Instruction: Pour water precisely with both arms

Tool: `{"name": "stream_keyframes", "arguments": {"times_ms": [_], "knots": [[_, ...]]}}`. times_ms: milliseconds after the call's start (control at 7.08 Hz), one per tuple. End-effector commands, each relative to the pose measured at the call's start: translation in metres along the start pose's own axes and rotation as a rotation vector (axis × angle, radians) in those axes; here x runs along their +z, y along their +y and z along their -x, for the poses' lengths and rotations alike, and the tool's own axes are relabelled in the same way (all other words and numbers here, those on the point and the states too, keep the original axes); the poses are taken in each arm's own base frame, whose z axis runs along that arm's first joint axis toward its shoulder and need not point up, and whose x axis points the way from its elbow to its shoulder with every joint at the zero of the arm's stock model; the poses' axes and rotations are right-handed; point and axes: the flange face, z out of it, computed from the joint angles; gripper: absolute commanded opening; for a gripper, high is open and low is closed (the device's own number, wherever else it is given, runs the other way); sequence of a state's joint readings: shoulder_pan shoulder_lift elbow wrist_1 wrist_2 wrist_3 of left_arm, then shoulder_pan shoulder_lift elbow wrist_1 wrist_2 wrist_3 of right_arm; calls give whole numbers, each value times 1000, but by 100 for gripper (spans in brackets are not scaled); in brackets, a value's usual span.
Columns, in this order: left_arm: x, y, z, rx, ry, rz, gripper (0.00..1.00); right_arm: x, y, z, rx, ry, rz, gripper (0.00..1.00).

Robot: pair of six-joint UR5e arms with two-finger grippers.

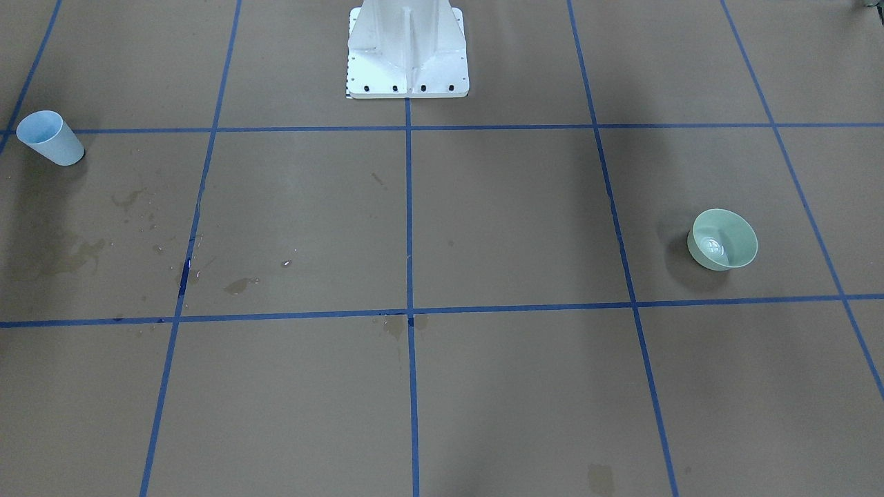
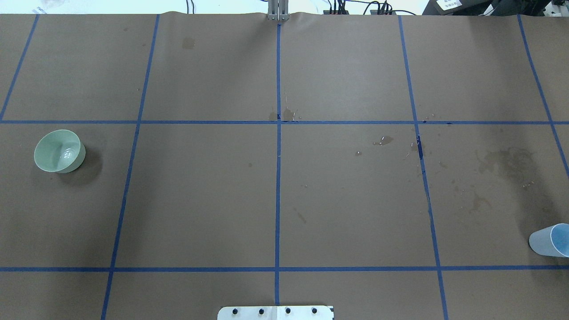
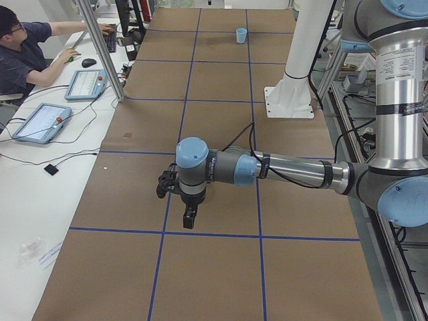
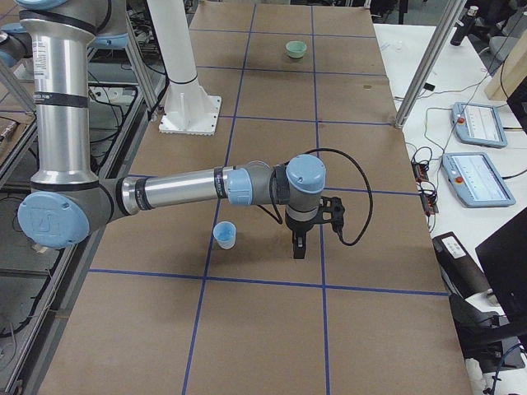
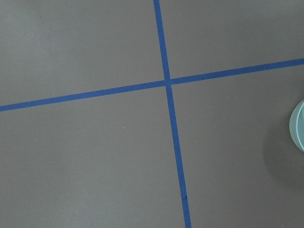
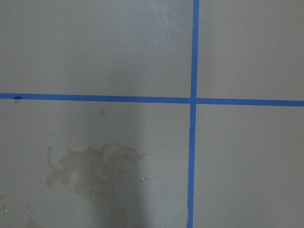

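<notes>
- The green bowl point(image 2: 59, 151) stands upright on the brown-paper table point(image 2: 200, 200) in the left half of the overhead view. The blue cup point(image 2: 550, 240) stands at that view's right edge, well apart from the bowl.
- The water point(image 1: 714, 246) shows only as pale glints in the bowl's bottom. They are clearest in the front-facing view. Whether the cup holds any cannot be told.
- Dark wet stains point(image 6: 90, 173) mark the paper on the cup's side. The right wrist view shows them close up, beside a crossing of blue tape point(image 6: 194, 100).
- Neither the overhead nor the front-facing view shows an arm, only the white pedestal point(image 1: 407, 48).
- The left-side view shows the left arm point(image 3: 294, 170) stretched high over the table, with the left gripper point(image 3: 189, 224) pointing down. Whether its fingers are wide or narrow cannot be told.
- The right-side view shows the right arm point(image 4: 181, 189) likewise. The right gripper point(image 4: 297, 251) hangs higher than the cup, not touching it, and its finger spread cannot be told.
- The left wrist view catches only the bowl's rim at its right edge.
</notes>
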State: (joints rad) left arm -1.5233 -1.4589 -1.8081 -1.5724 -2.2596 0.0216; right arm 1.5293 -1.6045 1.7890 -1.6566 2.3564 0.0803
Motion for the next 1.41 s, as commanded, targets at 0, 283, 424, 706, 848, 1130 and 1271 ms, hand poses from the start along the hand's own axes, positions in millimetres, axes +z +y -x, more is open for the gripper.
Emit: {"name": "stream_keyframes", "arguments": {"times_ms": [0,283,424,706,848,1130,1271], "knots": [[-2,0,-2,3,0,-4,100,-2,-1,2,-4,0,-4,100],[-10,-2,-8,11,-2,-19,100,-4,-4,4,-4,1,-8,100],[-15,-4,-14,12,-1,-24,100,-5,-3,5,-2,1,-10,100],[-19,-10,-28,-43,69,-76,100,-5,-3,5,1,2,-10,100],[-8,-9,-47,-136,111,-122,100,-4,-3,4,2,4,-9,100],[70,-10,-112,-227,174,-110,100,-5,-4,5,0,10,-13,100],[103,-7,-128,-245,181,-135,100,-5,-5,5,-1,10,-13,100]]}}
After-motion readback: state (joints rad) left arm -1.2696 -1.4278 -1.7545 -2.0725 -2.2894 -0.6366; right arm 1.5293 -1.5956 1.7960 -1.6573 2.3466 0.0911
